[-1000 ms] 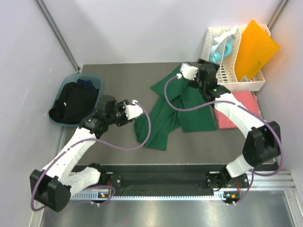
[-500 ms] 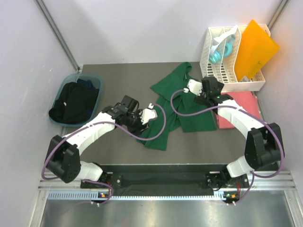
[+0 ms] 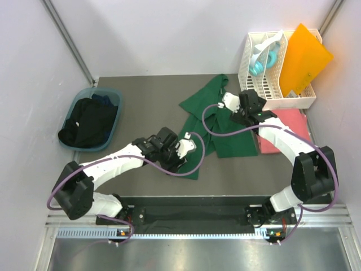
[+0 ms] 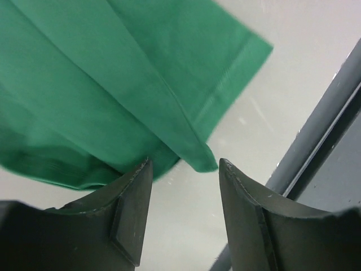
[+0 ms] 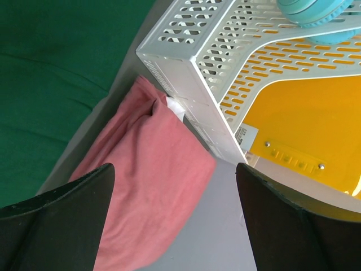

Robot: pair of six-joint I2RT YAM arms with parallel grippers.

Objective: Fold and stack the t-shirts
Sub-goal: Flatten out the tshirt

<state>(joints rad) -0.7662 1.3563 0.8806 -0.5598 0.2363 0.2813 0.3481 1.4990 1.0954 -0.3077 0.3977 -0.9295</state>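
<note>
The green t-shirt (image 3: 232,141) lies rumpled in the middle of the grey surface (image 3: 146,96). The left pincer (image 4: 183,169) sits low at the shirt's near corner. It is a little way open, with the hem just in front of its tips, and it holds nothing. The right pincer (image 5: 175,169) is spread wide and holds nothing, over the shirt's far side. A folded pink t-shirt (image 5: 146,186) lies beside the green one and touches the white rack (image 5: 197,68). Black t-shirts (image 3: 90,121) are heaped in a blue basket (image 3: 76,101) on the left.
</note>
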